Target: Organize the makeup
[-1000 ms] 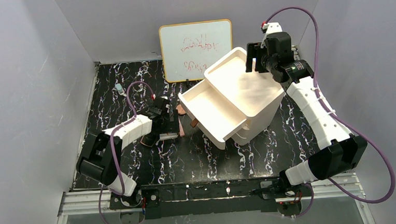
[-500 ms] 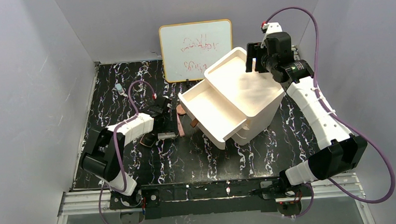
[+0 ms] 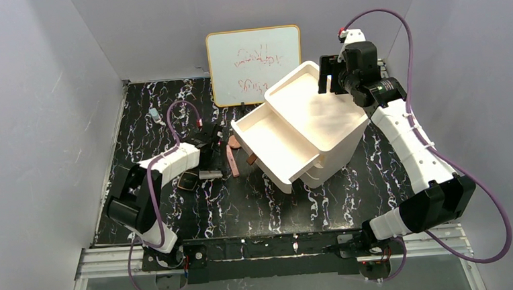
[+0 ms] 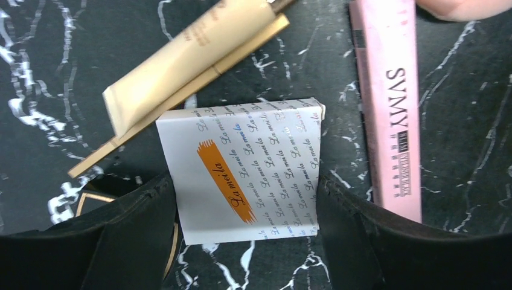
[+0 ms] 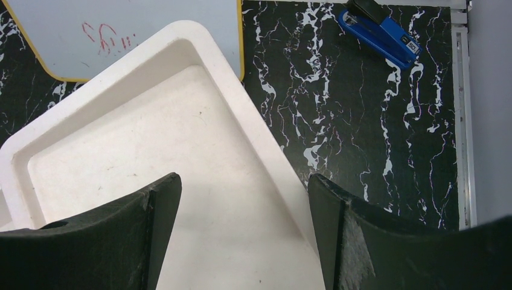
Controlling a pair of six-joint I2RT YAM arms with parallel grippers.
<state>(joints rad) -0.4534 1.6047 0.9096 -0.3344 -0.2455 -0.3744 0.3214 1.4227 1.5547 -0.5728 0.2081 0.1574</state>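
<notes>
The white square palette (image 4: 247, 169) with an orange stripe lies flat on the black marbled table, and my left gripper (image 4: 244, 187) is shut on it, one finger against each side edge. In the top view the left gripper (image 3: 209, 163) is left of the drawer box, over the palette (image 3: 210, 174). The slim pink bar (image 4: 389, 103) lies just right of it, and gold-tan pencils (image 4: 181, 66) lie just beyond it. A black compact (image 3: 187, 181) sits at its left. The round brownish-pink compact (image 3: 233, 142) is farther back. My right gripper (image 5: 244, 187) is open and empty above the box top.
The large white drawer box (image 3: 312, 111) stands mid-table with one drawer (image 3: 270, 141) pulled out towards the makeup. A whiteboard (image 3: 254, 64) leans at the back wall. A blue stapler (image 5: 380, 33) lies at the far right. A small pale object (image 3: 154, 114) lies far left.
My left gripper has shifted slightly left and back, and the palette and the black compact have slid a little left with it. The right arm has not moved.
</notes>
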